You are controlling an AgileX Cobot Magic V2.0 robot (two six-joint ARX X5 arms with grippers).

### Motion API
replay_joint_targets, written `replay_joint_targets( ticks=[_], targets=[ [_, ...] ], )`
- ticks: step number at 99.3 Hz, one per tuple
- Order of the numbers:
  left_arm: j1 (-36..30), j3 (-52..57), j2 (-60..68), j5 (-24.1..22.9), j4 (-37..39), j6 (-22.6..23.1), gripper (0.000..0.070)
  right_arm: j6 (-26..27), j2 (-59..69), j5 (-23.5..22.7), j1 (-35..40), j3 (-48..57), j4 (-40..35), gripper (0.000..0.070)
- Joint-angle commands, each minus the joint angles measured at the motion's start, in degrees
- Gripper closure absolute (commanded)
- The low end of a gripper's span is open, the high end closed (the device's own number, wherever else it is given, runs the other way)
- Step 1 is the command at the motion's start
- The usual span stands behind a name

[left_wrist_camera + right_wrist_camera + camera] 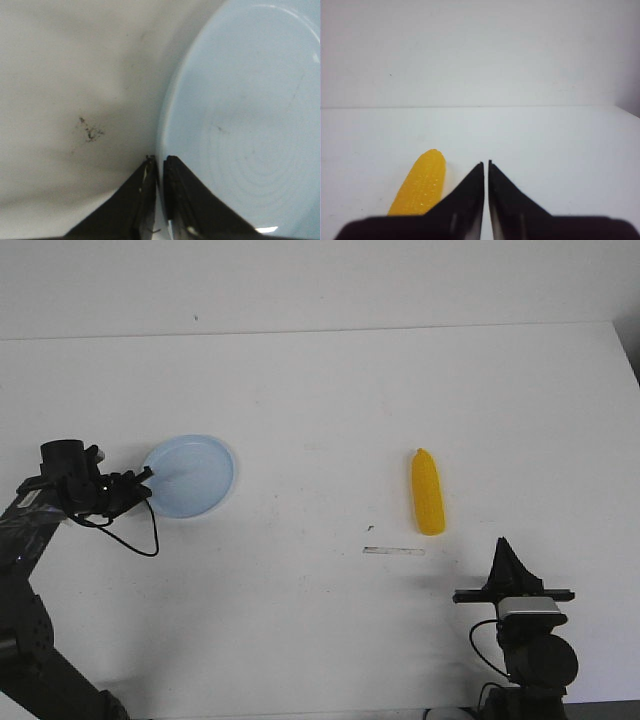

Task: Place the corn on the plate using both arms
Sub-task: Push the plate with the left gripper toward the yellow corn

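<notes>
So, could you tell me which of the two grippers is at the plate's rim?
The left gripper: its closed fingertips pinch the plate at its rim, seen clearly in the left wrist view. The right gripper sits apart, shut on nothing, beside the corn.

glossy plate (250, 125), bumpy plastic corn (420, 185)

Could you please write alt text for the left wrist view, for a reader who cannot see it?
The left gripper, its black fingers shut on the pale blue plate, clamps the plate's rim. The plate is empty and rests on a white table with a small dark smudge beside it.
</notes>
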Motion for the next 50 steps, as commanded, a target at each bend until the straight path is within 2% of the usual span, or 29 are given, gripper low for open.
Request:
replay_joint_targets(
  ticks=[1,24,50],
  targets=[
    [-0.6,0.7,0.7,0.2,-1.6,-0.5,0.0699,-0.2,0.0,0.1,0.1,-0.1,0.5,0.0688],
    [-5.9,0.7,-3.9,2.9,-2.3,-1.8,0.0699,-0.2,0.0,0.1,0.1,-0.1,0.5,0.0688],
    [-20.1,0.7,-4.3,2.9,-1.1,-2.0,0.0699,-0.2,0.0,0.1,0.1,-0.1,0.5,0.0688]
  ],
)
